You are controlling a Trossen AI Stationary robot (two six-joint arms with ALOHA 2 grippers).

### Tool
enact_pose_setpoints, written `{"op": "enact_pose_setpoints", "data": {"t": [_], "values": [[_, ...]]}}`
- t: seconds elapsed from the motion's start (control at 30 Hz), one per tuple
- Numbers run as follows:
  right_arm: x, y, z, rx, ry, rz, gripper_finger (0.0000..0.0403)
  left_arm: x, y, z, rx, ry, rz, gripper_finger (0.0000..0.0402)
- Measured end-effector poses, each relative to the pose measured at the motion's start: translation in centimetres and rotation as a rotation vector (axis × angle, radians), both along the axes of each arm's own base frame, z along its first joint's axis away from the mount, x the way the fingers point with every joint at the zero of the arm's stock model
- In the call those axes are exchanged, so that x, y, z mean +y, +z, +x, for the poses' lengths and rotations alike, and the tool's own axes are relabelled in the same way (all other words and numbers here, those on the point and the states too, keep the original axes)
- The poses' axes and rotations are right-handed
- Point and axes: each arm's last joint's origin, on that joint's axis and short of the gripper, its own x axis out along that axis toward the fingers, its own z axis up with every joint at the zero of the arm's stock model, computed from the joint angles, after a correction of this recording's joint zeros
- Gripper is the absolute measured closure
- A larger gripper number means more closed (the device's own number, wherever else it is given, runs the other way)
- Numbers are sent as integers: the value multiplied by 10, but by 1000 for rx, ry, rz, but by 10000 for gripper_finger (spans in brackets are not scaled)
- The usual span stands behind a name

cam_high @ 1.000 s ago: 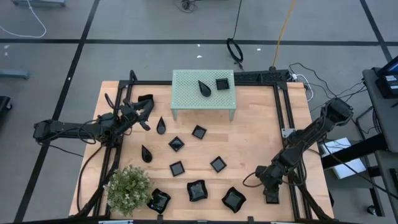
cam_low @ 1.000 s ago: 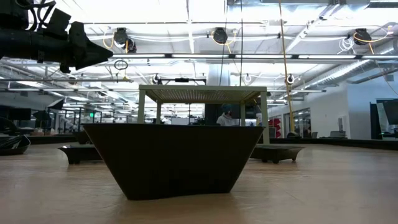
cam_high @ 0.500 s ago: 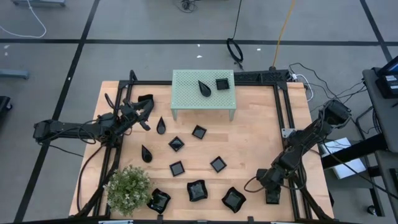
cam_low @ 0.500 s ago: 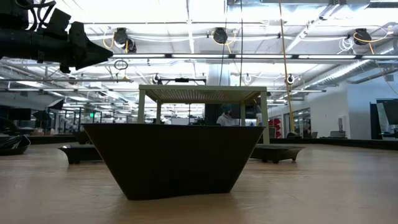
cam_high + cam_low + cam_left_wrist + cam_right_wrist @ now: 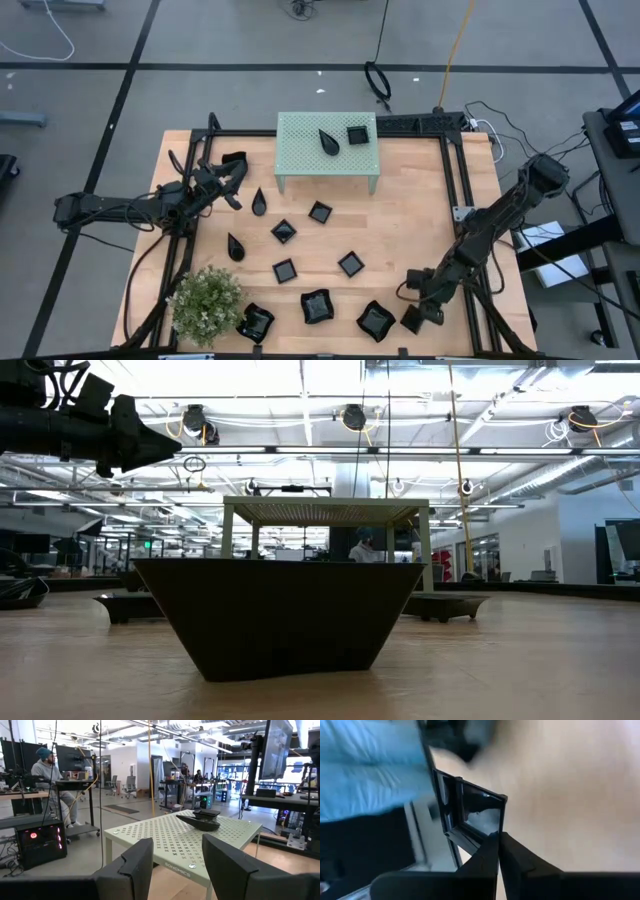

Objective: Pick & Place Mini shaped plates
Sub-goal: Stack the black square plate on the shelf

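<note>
1. Two arms; the left hand point(image 5: 232, 178) hovers at nine o'clock, fingers spread, empty.
2. Mini shaped plates point(image 5: 284, 232) dot the desk point(image 5: 420, 215) – two sit on the green stand point(image 5: 300, 145).
3. Right hand point(image 5: 412, 319), five o'clock, pinched shut on a small square plate – keep shut until the plate is set down.

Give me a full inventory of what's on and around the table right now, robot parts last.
Small square glossy black plates: four on the wood mid-table, e.g.; one in the right gripper; one on the stand.
Teardrop glossy black plates: two on the wood at left, e.g.; one on the stand.
Larger wavy-edged glossy black plates: three along the front edge, e.g..
Mint-green perforated stand: one, rear centre.
Green bushy plant: one, front left corner.
Wooden table: one, black frame around it.
People: several in the room beyond, the nearest seated.
Left gripper: open, empty, left of the stand.
Right gripper: shut on a small square black plate, front right.
</note>
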Motion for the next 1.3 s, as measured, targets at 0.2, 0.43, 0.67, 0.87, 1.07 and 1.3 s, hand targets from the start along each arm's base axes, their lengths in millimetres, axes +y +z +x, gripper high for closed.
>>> {"op": "enact_pose_setpoints", "data": {"t": [0.2,0.43,0.67,0.87,1.07,1.3], "values": [[-34,25,16,-340,-244,-210,402,0,0,0,0,0,0,229],[-114,44,49,-531,-547,-553,403,0,0,0,0,0,0,229],[-199,78,66,-610,-805,-635,403,0,0,0,0,0,0,229],[-250,118,67,-771,-881,-594,403,0,0,0,0,0,0,229],[-278,133,78,-836,-847,-622,403,0,0,0,0,0,0,229],[-294,125,89,-885,-806,-614,403,0,0,0,0,0,0,229]]}}
